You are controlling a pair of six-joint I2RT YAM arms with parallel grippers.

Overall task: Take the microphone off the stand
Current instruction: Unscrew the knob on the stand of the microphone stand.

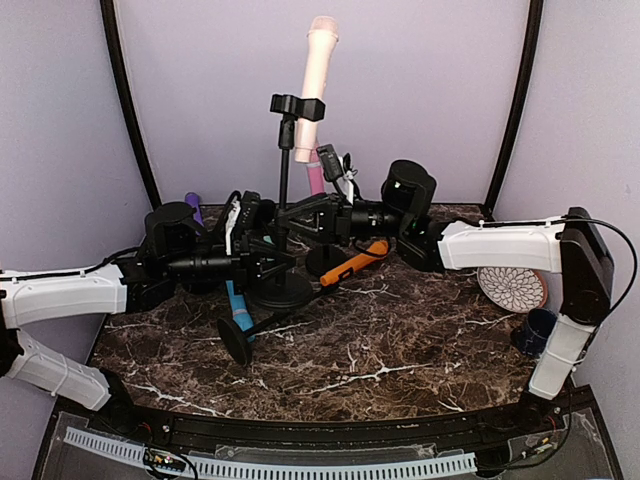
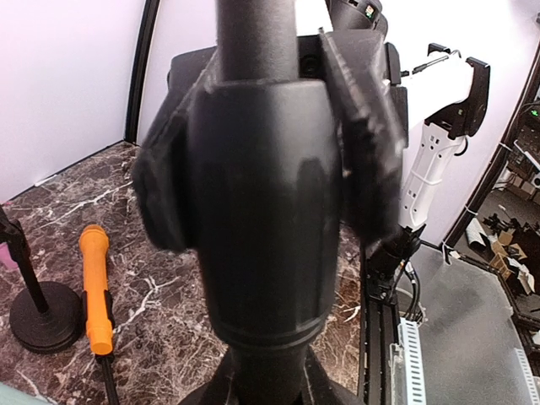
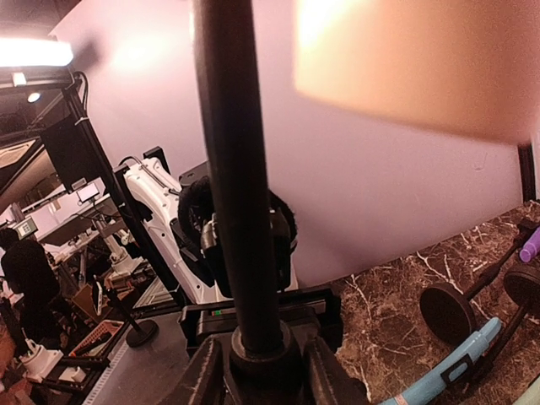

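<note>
Top: left arm [image 1: 60, 295] and right arm [image 1: 500, 245] reach from 9 and 3 o'clock to the stand [image 1: 284, 180] on the desk [image 1: 400, 350]; the microphone [image 1: 320, 60] sits clipped atop it, toward 12 o'clock. Left wrist: left gripper [image 2: 261, 194] pinches the stand. Right wrist: right gripper [image 3: 257, 375] flanks it; grip unclear.

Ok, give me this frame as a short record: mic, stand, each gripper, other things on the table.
mic: pink, upright in the clip atop the stand, not yet removed
stand: upright, mid-table
left gripper: shut on stand, low down
right gripper: jaws either side of stand, higher up; grip unclear
other: orange mic lying beside stand; plate at right
</note>
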